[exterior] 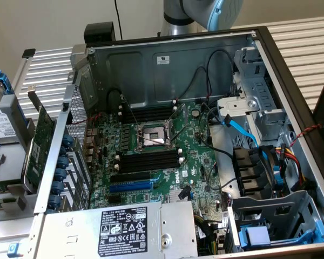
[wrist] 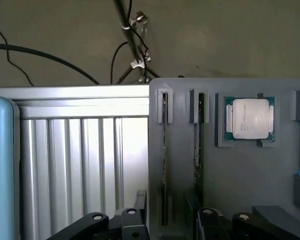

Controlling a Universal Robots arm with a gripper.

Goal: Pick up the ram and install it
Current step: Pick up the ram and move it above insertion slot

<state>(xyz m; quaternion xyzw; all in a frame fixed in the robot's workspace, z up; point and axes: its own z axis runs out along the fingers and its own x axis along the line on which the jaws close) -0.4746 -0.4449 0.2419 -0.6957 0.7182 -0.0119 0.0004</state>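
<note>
The ribbed surface (wrist: 80, 165) borders the holder (wrist: 250, 185), a grey tray. The ram (wrist: 164, 150) stands on edge in the holder slot nearest that surface. A second stick (wrist: 200, 145) occupies the next slot, and a CPU (wrist: 250, 119) sits in the holder pocket beyond it. The claw (wrist: 165, 205) is open, jaws spread wide, one on each side of the ram, with nothing gripped; contact cannot be confirmed. In the exterior view the case (exterior: 151, 65) lies open, and the black slots (exterior: 151, 159) on its motherboard (exterior: 197, 156) appear empty. Step in hand: pick-up, at the approach stage; installation is not begun. As a judgement, a sound grasp calls for jaws centred on the ram's exposed edge, square to its faces, and clear of the second stick.
</note>
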